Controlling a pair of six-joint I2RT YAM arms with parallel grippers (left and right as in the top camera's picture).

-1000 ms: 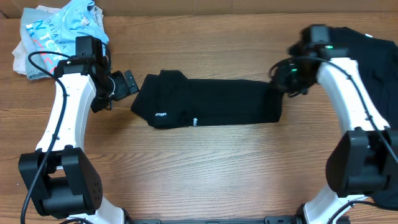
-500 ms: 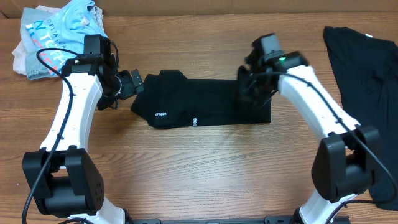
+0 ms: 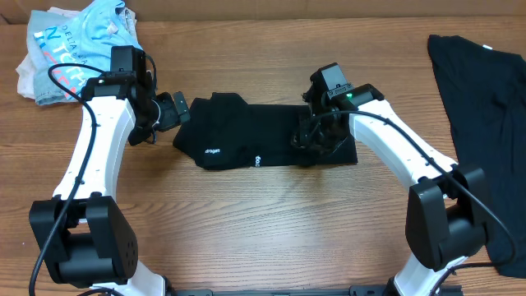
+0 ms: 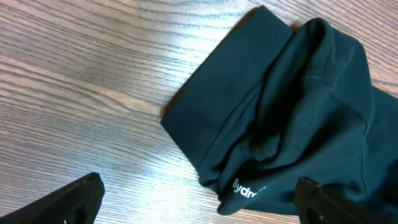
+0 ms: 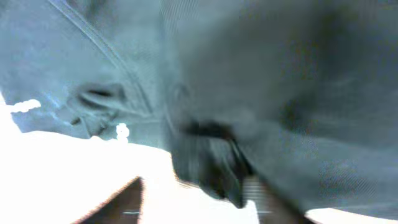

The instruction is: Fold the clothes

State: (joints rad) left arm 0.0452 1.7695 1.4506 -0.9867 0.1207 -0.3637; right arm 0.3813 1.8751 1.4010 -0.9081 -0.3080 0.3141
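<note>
Folded shirt [image 3: 246, 136] lies as a long black strip across mid-table [image 3: 271, 214], logo print on its front edge. Left gripper [image 3: 173, 108] sits just off the strip's left end, not touching it. In the left wrist view its fingers [image 4: 79, 194] stand wide apart at the frame's lower corners, with the shirt's left end and its white lettering ahead of and between them. Right gripper [image 3: 312, 138] is held above the right part of the strip, over a doubled layer of cloth. Black on black from overhead and a blurred wrist view, but its jaws are apart, not pinching fabric. Second shirt [image 3: 485, 115] lies spread at the table's right edge, well apart from both grippers. Pale pile [image 3: 74, 45] sits at the far left corner. Against a second ago: the strip then reached further right, with the right gripper at its right end. The gripper has since travelled left along the strip, whose right edge now sits further left. The left arm has shifted only slightly.
</note>
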